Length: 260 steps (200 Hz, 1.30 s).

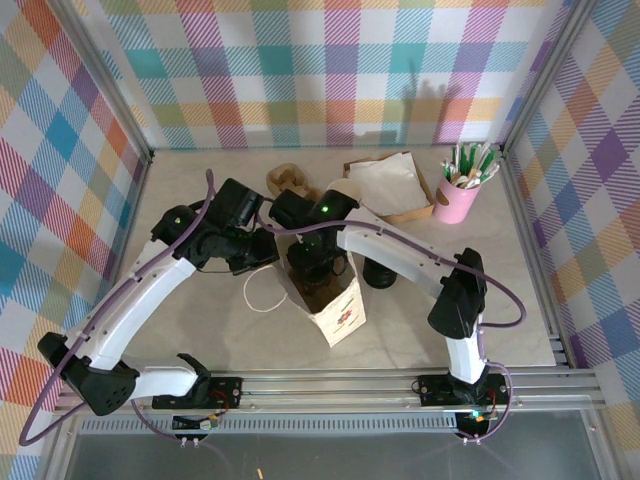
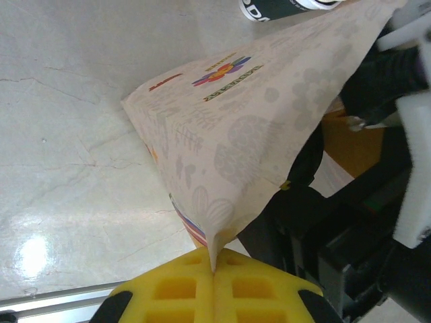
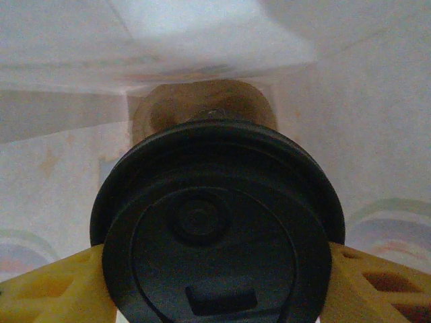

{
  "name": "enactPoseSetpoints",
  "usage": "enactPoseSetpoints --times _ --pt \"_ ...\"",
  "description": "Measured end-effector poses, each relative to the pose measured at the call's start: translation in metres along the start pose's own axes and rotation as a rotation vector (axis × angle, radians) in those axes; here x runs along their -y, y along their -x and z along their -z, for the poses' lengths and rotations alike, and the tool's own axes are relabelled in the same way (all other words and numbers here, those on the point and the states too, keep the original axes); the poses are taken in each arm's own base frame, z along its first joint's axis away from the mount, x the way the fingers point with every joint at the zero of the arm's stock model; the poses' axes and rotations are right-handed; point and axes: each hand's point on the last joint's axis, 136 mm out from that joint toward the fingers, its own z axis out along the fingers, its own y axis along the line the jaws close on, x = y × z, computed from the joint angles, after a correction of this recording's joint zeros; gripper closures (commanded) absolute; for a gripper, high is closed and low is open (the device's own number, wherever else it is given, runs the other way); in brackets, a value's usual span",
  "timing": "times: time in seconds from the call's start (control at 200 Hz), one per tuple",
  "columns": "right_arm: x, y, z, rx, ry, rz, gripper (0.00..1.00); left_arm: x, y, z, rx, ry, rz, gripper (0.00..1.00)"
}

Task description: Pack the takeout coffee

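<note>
Right wrist view: the coffee cup [image 3: 215, 202], lid toward the lens, is gripped between the yellow fingers [image 3: 47, 289] of the right gripper [image 3: 217, 252], down inside the paper bag [image 3: 60, 195]. Left wrist view: the left gripper [image 2: 214, 272] is clenched on the bag's upper edge. Top view: the bag stands near the table's [image 1: 400, 330] middle, both grippers at its mouth, the left at its left rim.
</note>
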Motion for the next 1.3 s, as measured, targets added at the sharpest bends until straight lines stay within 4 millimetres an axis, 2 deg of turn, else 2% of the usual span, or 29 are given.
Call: enactPoseSetpoints --times 0.26,0.58,0.98,1.3 --pt "-0.002 -0.003 -0.006 -0.021 -0.013 0.035 1.00 -0.007 -0.005 -0.003 -0.005 0.008 0.032 0.97" --pt "-0.008 0.004 -0.009 0.003 0.013 0.037 1.00 -0.009 -0.007 -0.002 -0.003 0.006 0.052 0.96" --pt "-0.012 -0.008 -0.025 -0.035 0.017 0.047 1.00 -0.010 -0.007 -0.003 -0.004 0.013 0.052 0.96" --pt "-0.014 -0.007 -0.032 -0.045 0.016 0.050 1.00 -0.007 -0.004 -0.004 -0.010 0.017 0.045 0.96"
